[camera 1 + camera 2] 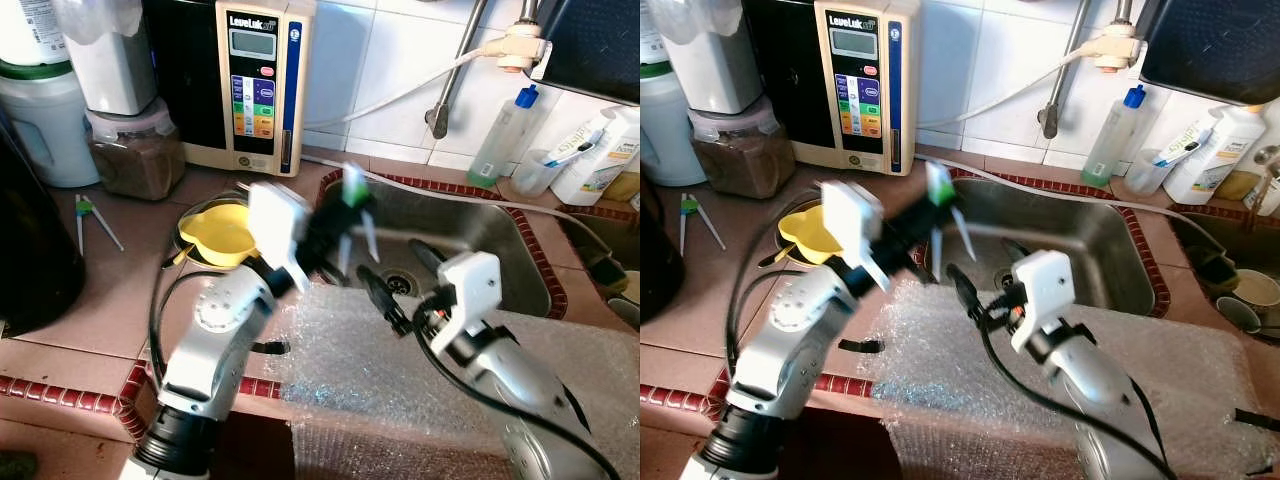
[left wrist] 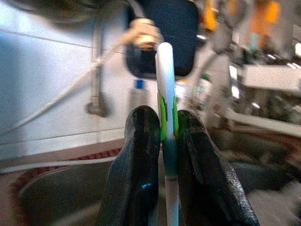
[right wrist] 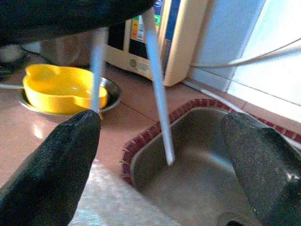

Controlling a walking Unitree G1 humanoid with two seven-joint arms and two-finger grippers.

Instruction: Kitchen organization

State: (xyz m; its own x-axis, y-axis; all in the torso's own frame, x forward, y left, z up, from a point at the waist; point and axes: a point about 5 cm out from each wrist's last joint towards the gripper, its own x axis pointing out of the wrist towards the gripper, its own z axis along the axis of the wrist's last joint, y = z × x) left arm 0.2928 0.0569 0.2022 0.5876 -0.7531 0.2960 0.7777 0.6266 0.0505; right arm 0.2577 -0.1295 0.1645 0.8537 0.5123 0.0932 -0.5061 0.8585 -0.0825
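Bubble wrap (image 1: pixel 400 370) drapes the tabletop's near edge. Left tool (image 2: pixel 164 141) is clamped on green-and-white training chopsticks (image 2: pixel 165 84), their tips hanging over the sink (image 1: pixel 470 235). Right tool (image 3: pixel 160 155) gapes wide just beside them, empty. Yellow dish (image 1: pixel 215 232) sits left of the sink.

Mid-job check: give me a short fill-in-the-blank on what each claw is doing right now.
1. The left claw is shut on a pair of white and green ____.
2. The right claw is ____, holding nothing.
3. The chopsticks hang above the steel ____.
4. The yellow bowl sits on the counter, on the robot's ____ of the sink.

Missing words: chopsticks; open; sink; left
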